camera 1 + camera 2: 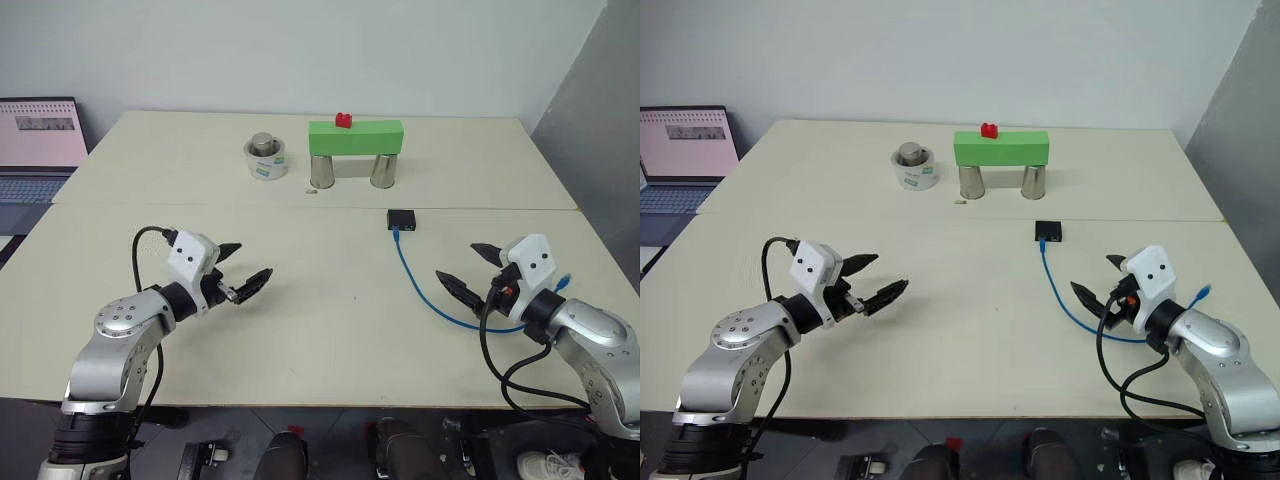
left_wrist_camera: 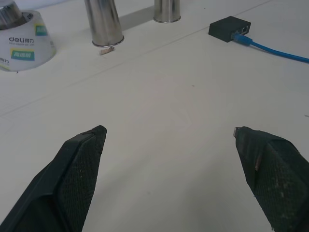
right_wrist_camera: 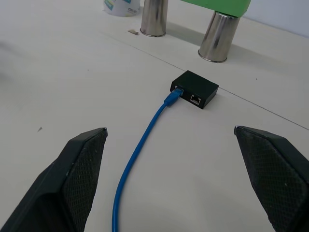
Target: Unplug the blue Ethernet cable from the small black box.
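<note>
- Cable and box formed the centre of the scene: the small black box [image 1: 402,218] lay flat on the cream desk [image 1: 330,330], and the blue Ethernet cable [image 1: 415,283] was plugged into one of the two ports on the box's near face.
- From the box, the blue Ethernet cable ran toward the near edge of the desk and curved to the robot's right, its free plug end lying on the desk just beyond the right gripper [image 1: 471,270].
- The right gripper hovered nearer than the box and to its right, released, fingers spread wide, grasping nothing.
- The left gripper [image 1: 243,267] hung well to the left of the box, also released and empty.
- Beyond the box stood a green block [image 1: 355,137] resting across two metal cups [image 1: 322,171], with a small red brick [image 1: 343,120] on top.
- A white tape roll [image 1: 265,159] sat left of that, farther from the box.
</note>
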Controlling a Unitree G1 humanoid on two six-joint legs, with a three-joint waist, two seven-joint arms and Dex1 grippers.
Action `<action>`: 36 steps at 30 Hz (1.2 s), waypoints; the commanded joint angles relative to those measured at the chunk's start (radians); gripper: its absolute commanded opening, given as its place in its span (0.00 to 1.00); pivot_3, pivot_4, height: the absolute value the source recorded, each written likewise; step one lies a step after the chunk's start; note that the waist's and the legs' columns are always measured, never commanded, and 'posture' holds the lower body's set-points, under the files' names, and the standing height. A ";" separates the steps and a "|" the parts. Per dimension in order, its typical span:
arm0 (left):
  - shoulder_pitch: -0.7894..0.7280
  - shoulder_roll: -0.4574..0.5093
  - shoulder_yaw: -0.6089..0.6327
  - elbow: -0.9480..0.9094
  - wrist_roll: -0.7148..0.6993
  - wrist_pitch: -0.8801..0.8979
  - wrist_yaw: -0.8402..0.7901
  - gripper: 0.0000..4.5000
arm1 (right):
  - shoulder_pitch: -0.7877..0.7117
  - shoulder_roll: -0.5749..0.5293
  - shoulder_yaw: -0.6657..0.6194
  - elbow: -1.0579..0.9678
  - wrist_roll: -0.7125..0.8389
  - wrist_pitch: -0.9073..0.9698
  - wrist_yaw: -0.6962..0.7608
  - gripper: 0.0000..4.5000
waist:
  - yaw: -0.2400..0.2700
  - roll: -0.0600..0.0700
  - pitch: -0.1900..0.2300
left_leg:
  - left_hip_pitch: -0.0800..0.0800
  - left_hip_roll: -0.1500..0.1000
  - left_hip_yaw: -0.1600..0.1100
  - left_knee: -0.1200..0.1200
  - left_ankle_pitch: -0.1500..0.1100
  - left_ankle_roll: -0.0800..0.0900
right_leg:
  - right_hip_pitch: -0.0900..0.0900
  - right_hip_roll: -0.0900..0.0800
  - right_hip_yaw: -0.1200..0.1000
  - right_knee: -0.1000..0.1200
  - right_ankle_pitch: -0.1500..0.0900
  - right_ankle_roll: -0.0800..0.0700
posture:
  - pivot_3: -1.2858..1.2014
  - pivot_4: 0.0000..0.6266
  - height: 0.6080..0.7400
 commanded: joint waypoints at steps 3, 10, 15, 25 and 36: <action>0.004 0.012 0.024 -0.058 -0.021 0.004 -0.008 1.00 | -0.005 -0.002 -0.001 -0.015 -0.011 -0.026 -0.006 0.99 | 0.000 0.000 0.000 | 0.000 0.000 0.000 0.000 0.000 0.000 | 0.000 0.000 0.000 0.000 0.000 0.000 | 0.52 0.24 1.00; 0.002 0.016 0.010 -0.050 -0.001 -0.001 0.001 1.00 | 0.007 0.000 0.027 -0.015 -0.036 -0.048 -0.003 0.99 | 0.000 0.000 0.000 | 0.000 0.000 0.000 0.000 0.000 0.000 | 0.000 0.000 0.000 0.000 0.000 0.000 | 0.52 0.24 1.00; -0.009 0.016 -0.012 -0.048 0.002 -0.004 -0.024 1.00 | -0.032 0.054 0.110 0.030 -0.112 -0.037 -0.078 0.99 | -0.001 0.000 0.000 | 0.000 0.000 0.000 0.000 0.000 0.000 | 0.000 0.000 0.000 0.000 0.000 0.000 | 0.52 0.24 1.00; -0.083 -0.007 -0.060 0.033 0.046 -0.082 -0.052 1.00 | -0.217 0.319 0.237 0.280 -0.206 -0.048 -0.254 0.99 | -0.003 0.000 0.000 | 0.000 0.000 0.001 0.000 0.000 0.000 | -0.001 0.000 0.001 0.002 0.000 0.000 | 0.52 0.24 1.00; -0.112 -0.009 -0.093 0.071 0.077 -0.125 -0.071 1.00 | -0.492 0.523 0.229 0.868 -0.355 -0.269 -0.499 0.99 | -0.008 0.000 0.000 | -0.003 0.000 0.002 0.000 0.000 0.000 | -0.005 0.000 0.002 0.003 0.000 -0.001 | 0.52 0.24 1.00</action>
